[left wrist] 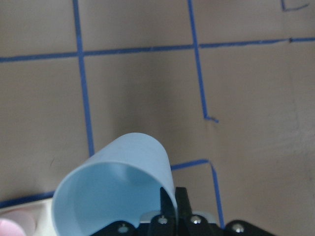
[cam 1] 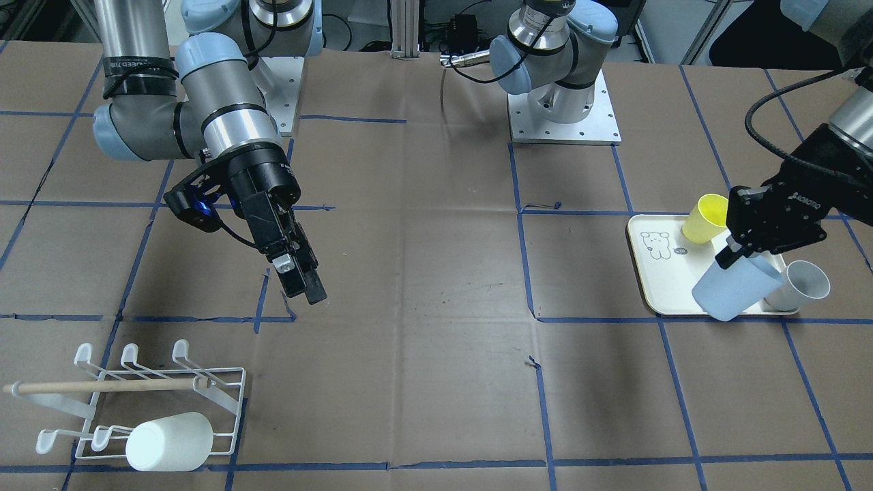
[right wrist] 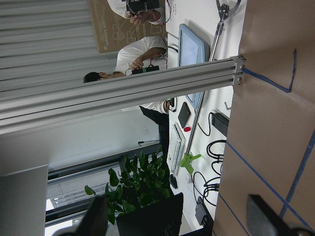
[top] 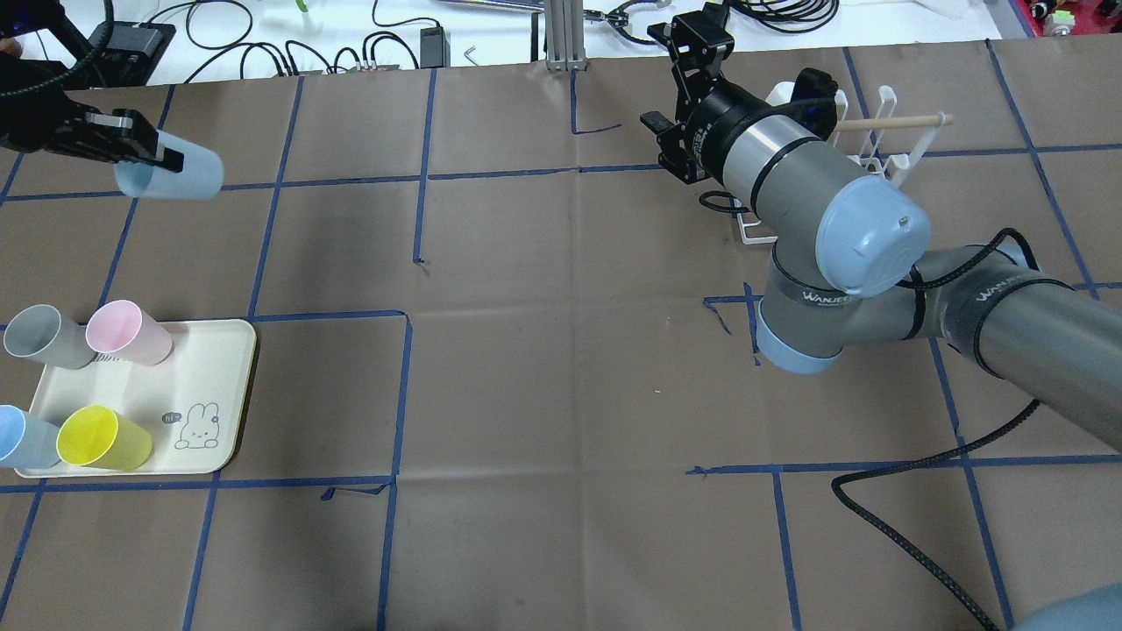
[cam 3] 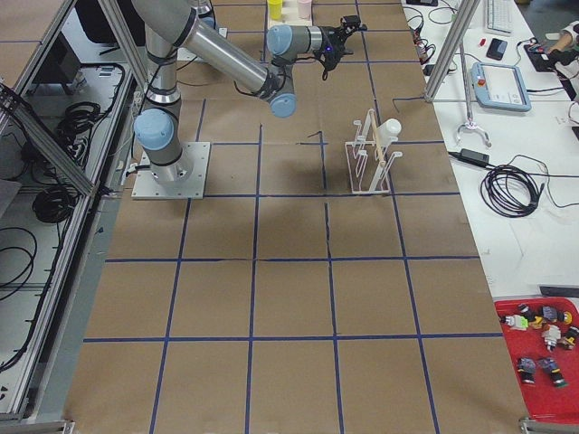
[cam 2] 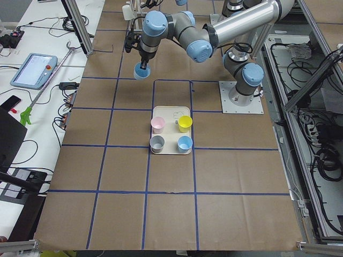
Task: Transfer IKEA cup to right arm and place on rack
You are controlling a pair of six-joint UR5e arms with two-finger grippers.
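Note:
My left gripper (cam 1: 727,255), the ROBOTIQ claw, is shut on the rim of a light blue cup (cam 1: 736,290) and holds it tilted in the air by the cream tray (cam 1: 653,283). The cup also shows in the overhead view (top: 175,176) and in the left wrist view (left wrist: 118,187). My right gripper (cam 1: 304,285), with long flat fingers, hangs open and empty above the table, pointing nearly sideways. The white wire rack (cam 1: 204,382) with a wooden dowel (cam 1: 102,387) stands near the table's far edge. It shows partly hidden behind my right arm in the overhead view (top: 881,153). A white cup (cam 1: 169,442) lies on it.
The tray (top: 219,386) carries a yellow cup (top: 101,438), a pink cup (top: 127,333), a grey cup (top: 44,336) and another blue cup (top: 22,438). Blue tape lines grid the brown table. Cables and equipment lie beyond the far edge.

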